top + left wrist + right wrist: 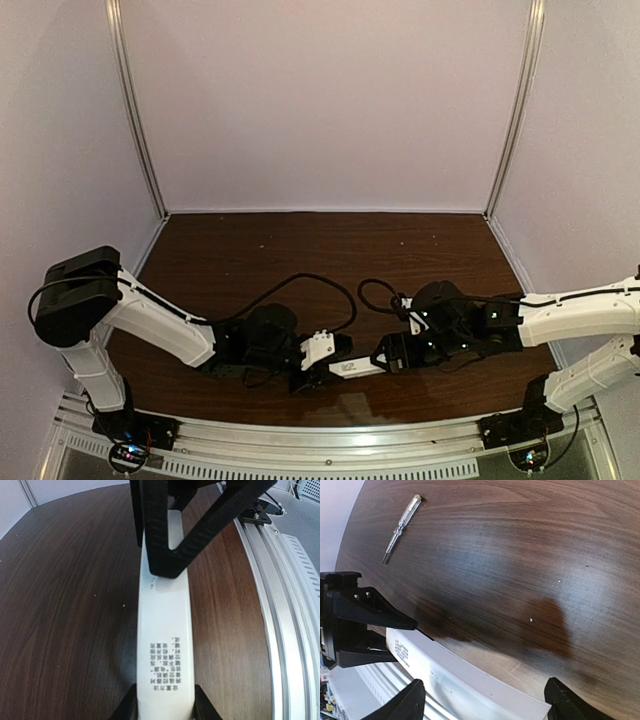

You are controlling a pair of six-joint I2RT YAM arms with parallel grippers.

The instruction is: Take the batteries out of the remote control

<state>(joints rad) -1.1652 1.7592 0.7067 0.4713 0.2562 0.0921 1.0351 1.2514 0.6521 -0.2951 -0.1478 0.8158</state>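
Note:
The remote control [356, 368] is a slim white bar held just above the table near its front edge. My left gripper [318, 368] is shut on its left end; in the left wrist view the remote [164, 615], with small printed text on its back, sits clamped in that gripper [165, 711]. My right gripper [392, 356] is at the other end with its jaws wide apart. In the right wrist view the remote [470, 680] lies lengthwise across the gap of that gripper [487, 702]. One black right finger [157, 540] rests on the remote's back. No batteries are in view.
A thin screwdriver with a clear handle [402, 525] lies on the dark wood table [300, 250], far from the remote. An aluminium rail [330, 440] runs along the near edge, close beside the remote [285, 630]. Pale walls enclose the table on three sides.

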